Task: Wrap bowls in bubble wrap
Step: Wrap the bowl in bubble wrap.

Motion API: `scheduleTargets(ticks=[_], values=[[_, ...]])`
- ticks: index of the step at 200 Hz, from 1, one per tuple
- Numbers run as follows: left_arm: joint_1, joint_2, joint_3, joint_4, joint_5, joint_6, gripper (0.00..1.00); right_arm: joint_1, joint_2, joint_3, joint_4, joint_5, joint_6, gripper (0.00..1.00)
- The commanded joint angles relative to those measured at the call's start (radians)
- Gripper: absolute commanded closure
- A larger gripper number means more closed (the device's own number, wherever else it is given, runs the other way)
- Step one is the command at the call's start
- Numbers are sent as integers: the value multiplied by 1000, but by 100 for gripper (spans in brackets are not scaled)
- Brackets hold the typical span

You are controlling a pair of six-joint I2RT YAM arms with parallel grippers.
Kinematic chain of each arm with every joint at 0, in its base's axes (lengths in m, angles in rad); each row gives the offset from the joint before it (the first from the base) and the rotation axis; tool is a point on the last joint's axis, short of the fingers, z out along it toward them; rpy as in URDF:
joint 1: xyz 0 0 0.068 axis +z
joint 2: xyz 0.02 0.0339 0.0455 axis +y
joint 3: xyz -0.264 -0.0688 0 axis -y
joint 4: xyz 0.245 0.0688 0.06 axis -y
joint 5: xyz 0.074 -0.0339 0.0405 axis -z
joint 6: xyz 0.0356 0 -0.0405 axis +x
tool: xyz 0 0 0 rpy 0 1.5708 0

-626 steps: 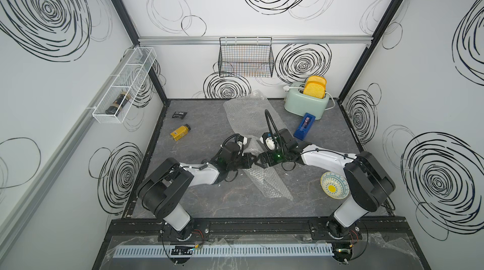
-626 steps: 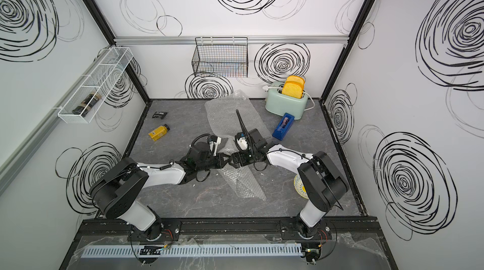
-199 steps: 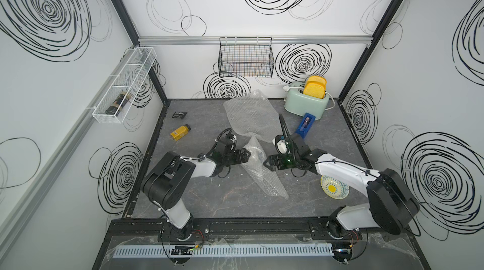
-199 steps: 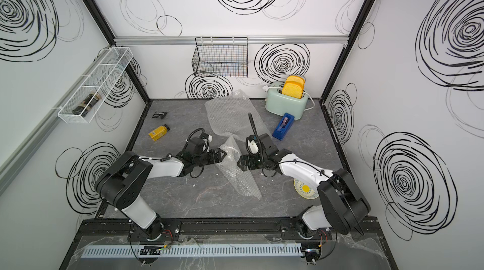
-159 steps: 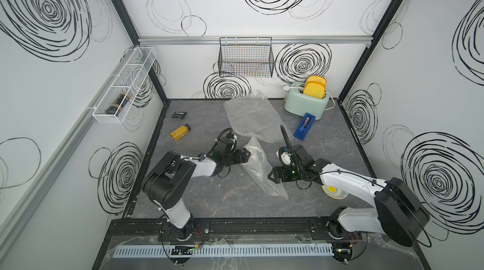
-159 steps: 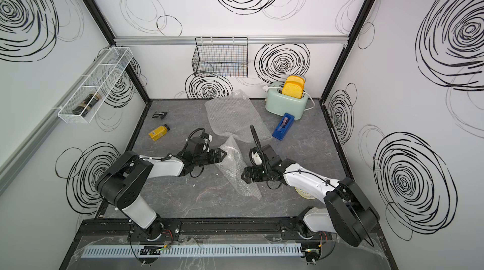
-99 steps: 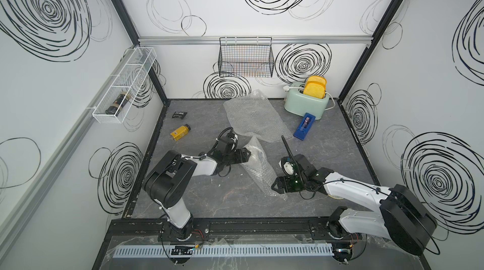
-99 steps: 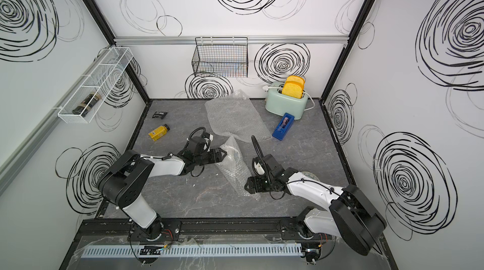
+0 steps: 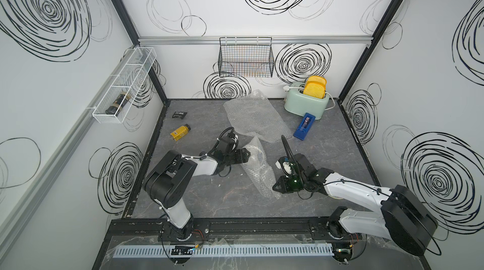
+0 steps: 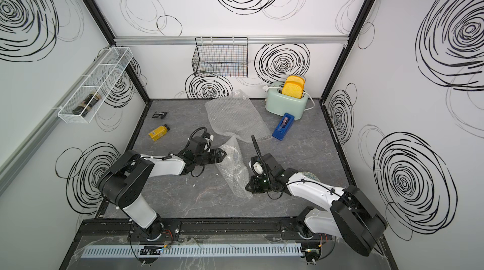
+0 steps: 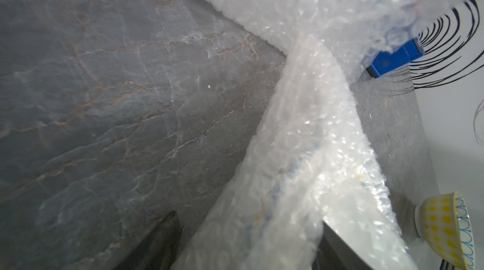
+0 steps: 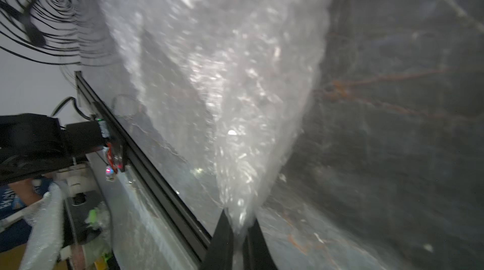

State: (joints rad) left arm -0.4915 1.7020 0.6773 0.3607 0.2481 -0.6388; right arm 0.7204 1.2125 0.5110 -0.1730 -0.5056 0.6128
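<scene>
**Condition.** The right fingers are closed on the near end of the bubble wrap sheet. This sheet lies as a crumpled strip across the middle of the table. The left fingers stand wide on either side of the strip's far end. There the blue-rimmed bowl shows faintly through the plastic. Whether the left fingers press on it cannot be determined. The yellow bowl sits unwrapped, partly hidden behind the right arm. A second sheet lies flat at the back.

**Hazards.**
- Pulling the pinched end may unroll the strip or drag the bowl if the far end is not held.
- The pinch holds only a thin edge, so slick plastic may slip out or tear.
- A sweep of the right arm may strike the yellow bowl.
</scene>
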Motion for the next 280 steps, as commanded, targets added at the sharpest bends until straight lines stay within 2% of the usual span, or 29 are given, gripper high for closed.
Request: scheduleTargets(ticks=[1,43,101,147,174,185,215,251,280], values=[[-10,22,-10,-47,-14,6,25,5,-25,94,-5,-27,12,92],[-27,4,-28,-16,-21,9,29,-52,65,214,75,-58,69,96],[-51,-28,-39,-5,-19,24,32,-109,398,463,104,-97,99,98],[-71,-10,-30,5,-1,18,33,-142,570,567,100,-66,110,96],[-73,-18,-40,21,22,6,34,-161,644,610,94,-81,109,85],[-73,-22,-45,26,23,1,34,-166,658,613,104,-88,115,74],[-73,-24,-56,39,53,-17,34,-171,679,640,106,-103,117,54],[-70,-80,-71,-8,55,-30,31,-173,680,651,105,-103,118,45],[-32,-164,-84,-141,14,-50,16,-172,702,660,106,-116,120,45]])
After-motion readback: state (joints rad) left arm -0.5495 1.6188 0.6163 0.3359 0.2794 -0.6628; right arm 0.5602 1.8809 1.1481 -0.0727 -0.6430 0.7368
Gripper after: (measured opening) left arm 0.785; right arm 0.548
